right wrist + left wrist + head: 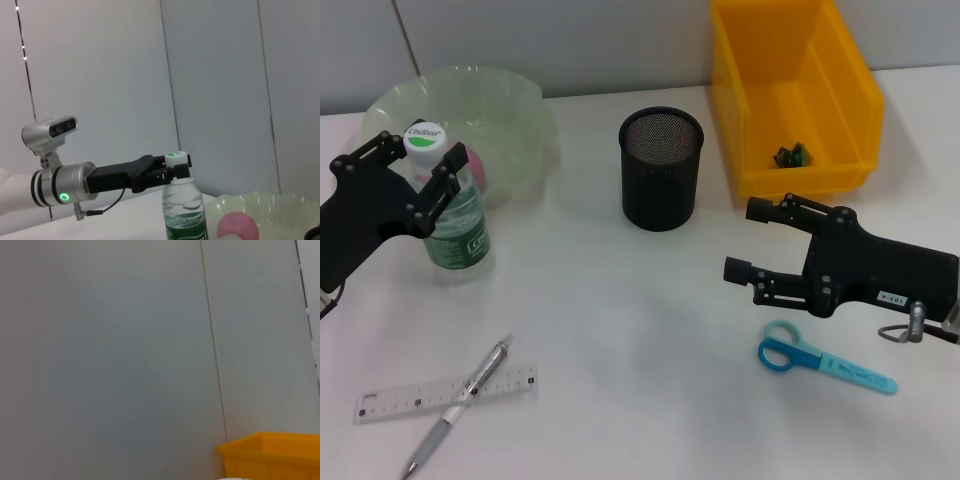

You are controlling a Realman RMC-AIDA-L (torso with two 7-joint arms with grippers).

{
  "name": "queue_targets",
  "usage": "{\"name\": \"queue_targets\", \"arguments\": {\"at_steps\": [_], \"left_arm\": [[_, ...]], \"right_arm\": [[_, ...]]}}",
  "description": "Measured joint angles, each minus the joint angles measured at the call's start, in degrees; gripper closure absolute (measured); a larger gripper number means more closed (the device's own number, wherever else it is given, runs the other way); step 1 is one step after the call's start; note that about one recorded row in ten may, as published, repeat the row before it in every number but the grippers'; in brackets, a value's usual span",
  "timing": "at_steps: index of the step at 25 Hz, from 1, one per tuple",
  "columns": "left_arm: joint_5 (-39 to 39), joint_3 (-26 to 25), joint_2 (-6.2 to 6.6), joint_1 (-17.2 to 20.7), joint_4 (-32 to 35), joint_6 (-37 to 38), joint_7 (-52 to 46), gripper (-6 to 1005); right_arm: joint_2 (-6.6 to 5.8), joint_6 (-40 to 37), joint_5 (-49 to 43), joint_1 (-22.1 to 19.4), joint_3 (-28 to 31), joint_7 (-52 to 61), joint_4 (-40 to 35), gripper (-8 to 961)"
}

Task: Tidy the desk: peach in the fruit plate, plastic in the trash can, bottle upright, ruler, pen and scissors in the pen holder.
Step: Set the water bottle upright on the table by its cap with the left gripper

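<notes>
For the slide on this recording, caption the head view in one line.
Left gripper jaws around the upright bottle by the fruit plate; right gripper open above the scissors.

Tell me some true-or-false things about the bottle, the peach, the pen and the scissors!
1. The bottle stands upright with the left gripper around its neck. True.
2. The peach lies on the bare desk. False: it sits in the fruit plate.
3. The pen lies across the ruler. True.
4. The scissors are in the pen holder. False: they lie on the desk, just below the open right gripper.
5. The trash can is black. False: it is yellow.
</notes>
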Motion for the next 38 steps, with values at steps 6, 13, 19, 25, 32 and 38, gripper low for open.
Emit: {"name": "queue_targets", "arguments": {"at_steps": [6, 13, 19, 25, 32, 38], "left_arm": [[0.0, -0.1, -0.09, -0.1, -0.2, -1.1, 0.1, 556], [-0.5, -0.3, -0.18, -0.2, -1.3, -1.4, -0.5, 536], [-1.0, -0.6, -0.13, -0.3, -2.2, -1.1, -0.1, 516], [-3.5, -0.6, -0.16, 0.3, -2.3, 0.7, -0.6, 496], [-4.3, -0.3, -0.03, 0.6, -2.3, 2.1, -1.5, 364], [-4.3, -0.1, 0.2, 2.5, -1.8, 6.1, -2.1, 201]], "right_arm": [[0.0, 0.1, 0.0, 0.1, -0.3, 0.1, 0.0, 129], [0.04, 0.1, 0.0, 0.2, -0.4, 0.4, 0.0, 128], [0.08, 0.1, -0.6, 0.3, -0.4, 0.4, 0.0, 128], [0.13, 0.1, -0.7, 0.4, -0.5, 0.4, 0.0, 128], [0.18, -0.1, -1.4, 0.4, -0.5, 0.5, 0.0, 128], [0.16, -0.2, -1.3, 0.1, 0.2, 0.7, -0.1, 128]]}}
